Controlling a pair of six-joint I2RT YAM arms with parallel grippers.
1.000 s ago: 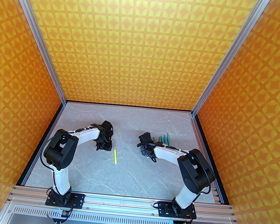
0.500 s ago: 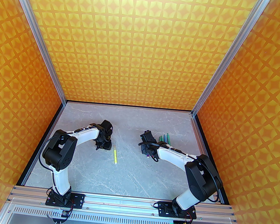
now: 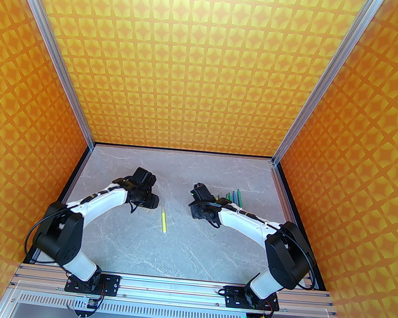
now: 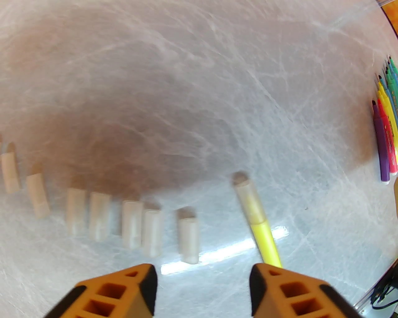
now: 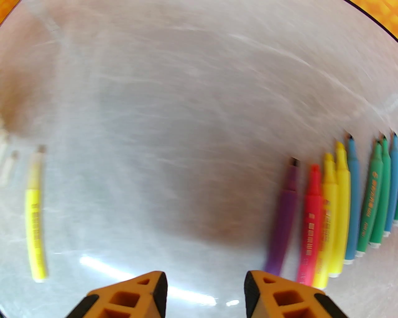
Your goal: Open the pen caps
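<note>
A yellow pen [image 3: 164,221] lies mid-table with its clear pen cap [image 4: 249,198] still on; the same pen [image 5: 35,223] is also at the left of the right wrist view. Several loose pen caps [image 4: 132,223] lie in a row on the table ahead of my left gripper [image 4: 202,279], which is open and empty, just left of the yellow pen. My right gripper [image 5: 205,285] is also open and empty, hovering between the yellow pen and a row of uncapped pens [image 5: 337,211]. The purple pen [image 5: 284,217] is the one nearest its right finger.
The uncapped pens [image 3: 232,197] lie side by side at the right rear of the marble table [image 3: 176,253], partly under the right arm. Patterned orange walls close in the left, back and right sides. Both wrist views are blurred by motion.
The left gripper has opened and its arm has swung, with the elbow dropping to the lower left. The right gripper has shifted left, away from the pen row, toward the yellow pen.
</note>
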